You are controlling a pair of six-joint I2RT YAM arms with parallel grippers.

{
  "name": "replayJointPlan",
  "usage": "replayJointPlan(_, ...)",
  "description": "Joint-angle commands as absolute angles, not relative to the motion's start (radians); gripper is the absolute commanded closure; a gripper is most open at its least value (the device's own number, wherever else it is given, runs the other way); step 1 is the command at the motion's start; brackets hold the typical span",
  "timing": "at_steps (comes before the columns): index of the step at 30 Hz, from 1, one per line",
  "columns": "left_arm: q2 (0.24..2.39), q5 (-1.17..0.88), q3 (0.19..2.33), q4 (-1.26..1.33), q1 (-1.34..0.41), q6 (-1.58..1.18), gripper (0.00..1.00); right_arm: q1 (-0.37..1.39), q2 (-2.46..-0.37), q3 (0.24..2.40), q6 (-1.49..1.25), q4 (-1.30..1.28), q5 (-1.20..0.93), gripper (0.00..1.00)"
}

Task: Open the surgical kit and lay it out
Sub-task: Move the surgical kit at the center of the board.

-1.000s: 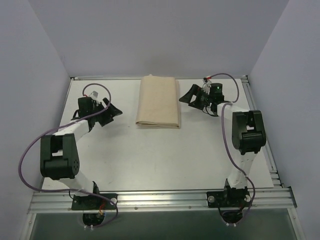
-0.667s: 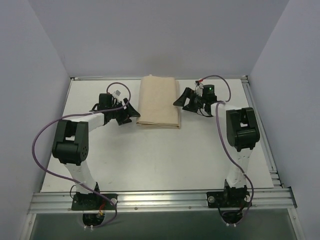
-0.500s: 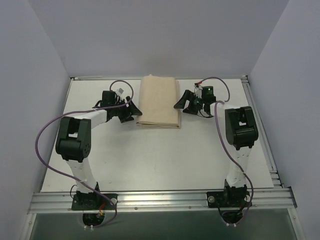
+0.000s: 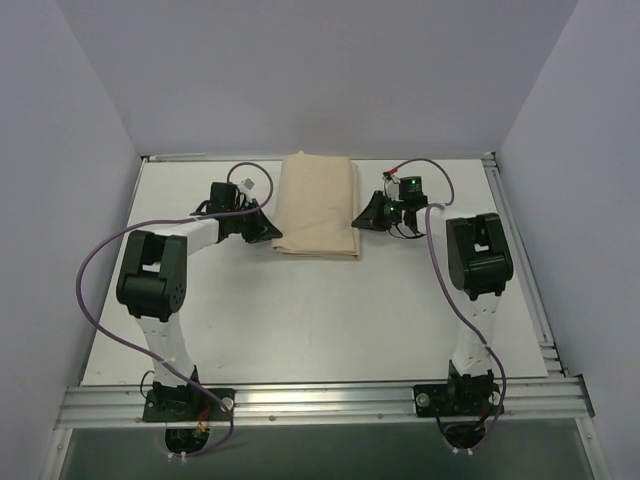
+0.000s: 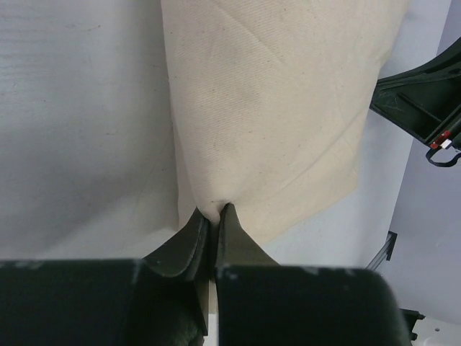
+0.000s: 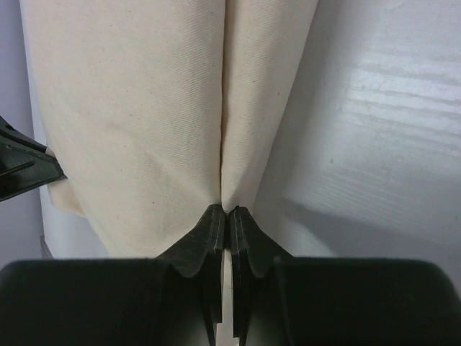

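While my left pincer (image 5: 214,210) and right pincer (image 6: 225,212) each clamp an edge of the beige cloth wrap (image 4: 318,200), it lies folded on the far worktop (image 4: 300,310); nothing is unwrapped yet, so all laying-out remains.

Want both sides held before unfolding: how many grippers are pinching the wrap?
2. The left gripper pinches the left edge of the wrap; the right gripper pinches its right edge.

Matt, finely woven cloth wrap (image 4: 317,204)
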State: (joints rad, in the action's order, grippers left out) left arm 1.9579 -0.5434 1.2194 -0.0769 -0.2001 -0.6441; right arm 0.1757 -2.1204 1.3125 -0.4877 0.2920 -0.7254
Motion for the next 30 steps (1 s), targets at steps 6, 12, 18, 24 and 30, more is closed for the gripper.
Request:
replayJointPlan(6,1.858,-0.496,1.129,-0.253,-0.239,-0.614,0.98,0.186,-1.976,1.174,-0.471,0.239,-0.741,1.00)
replayJointPlan(12,1.714,-0.460,0.976,-0.253,-0.282,-0.666,0.98,0.181,-1.847,1.068,-0.440,0.206,-0.713,1.00)
replayJointPlan(18,1.643,-0.416,0.904,-0.270,-0.290,-0.684,0.64,0.184,-1.761,1.028,-0.393,0.097,-0.660,0.51)
replayJointPlan(24,1.510,-0.328,0.925,-0.370,-0.293,-0.666,0.44,0.190,-1.602,0.974,-0.384,0.026,-0.655,0.43)
replayJointPlan(30,1.407,-0.264,1.006,-0.475,-0.333,-0.647,0.45,0.206,-1.588,0.946,-0.397,0.043,-0.715,0.53)
